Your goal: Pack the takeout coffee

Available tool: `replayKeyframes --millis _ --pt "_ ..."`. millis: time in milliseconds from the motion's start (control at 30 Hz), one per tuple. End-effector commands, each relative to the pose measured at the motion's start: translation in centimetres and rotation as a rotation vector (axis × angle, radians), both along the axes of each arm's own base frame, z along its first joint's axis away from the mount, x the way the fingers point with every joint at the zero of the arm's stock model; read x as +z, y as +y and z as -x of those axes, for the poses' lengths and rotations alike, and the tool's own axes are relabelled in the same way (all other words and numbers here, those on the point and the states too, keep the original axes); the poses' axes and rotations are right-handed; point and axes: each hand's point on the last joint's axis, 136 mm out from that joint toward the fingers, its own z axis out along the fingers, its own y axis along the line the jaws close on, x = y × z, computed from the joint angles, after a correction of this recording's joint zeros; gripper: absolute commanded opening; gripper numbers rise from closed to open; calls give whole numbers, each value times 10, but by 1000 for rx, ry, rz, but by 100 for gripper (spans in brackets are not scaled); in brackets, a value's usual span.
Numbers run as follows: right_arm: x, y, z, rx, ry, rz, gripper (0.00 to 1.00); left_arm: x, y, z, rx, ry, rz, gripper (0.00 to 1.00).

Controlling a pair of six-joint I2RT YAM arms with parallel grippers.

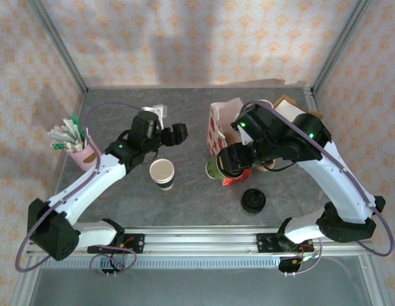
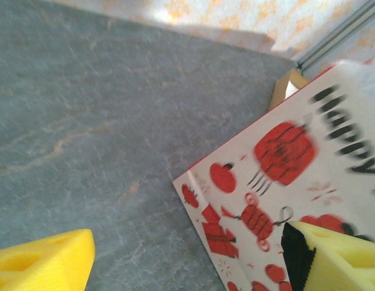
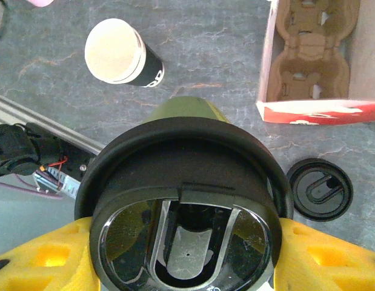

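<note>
Olive-brown paper takeout coffee cup (image 3: 181, 200) with its round black plastic lid is sitting gripped between the half-spread yellow pads of the right claw (image 1: 230, 158), just off the near-left corner of the white, red-printed paper carton (image 1: 216, 127). The left claw (image 1: 177, 134) is hanging wide open and empty beside the carton's left wall. The step is calling for holding the cup upright, clearing the rim, then lowering squarely into a pocket of the brown pulp tray (image 3: 314, 48).

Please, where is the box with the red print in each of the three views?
Top external: the box at the centre, beside the takeout coffee.
Left wrist: the box, its printed wall at the lower right.
Right wrist: the box, open top, upper right.
Shared landmark: the grey table under it.
</note>
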Motion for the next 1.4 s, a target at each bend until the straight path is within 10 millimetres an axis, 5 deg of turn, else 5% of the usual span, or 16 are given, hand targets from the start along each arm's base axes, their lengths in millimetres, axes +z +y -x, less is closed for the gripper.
replayKeyframes --millis 0,333,733,1000,1367 --pt "12 -12 0 -36 -43 4 54 13 -14 -4 -25 -10 110 82" --pt "7 -11 6 -8 -9 17 54 31 -1 -1 7 -46 77 82" --pt "80 -31 -23 -139 -240 -67 56 28 25 -27 71 -18 49 82" --pt "69 -52 -52 -282 -208 0 56 18 25 -77 83 37 51 83" --pt "18 -54 -82 -333 -60 153 56 -3 -7 -164 17 108 90 82"
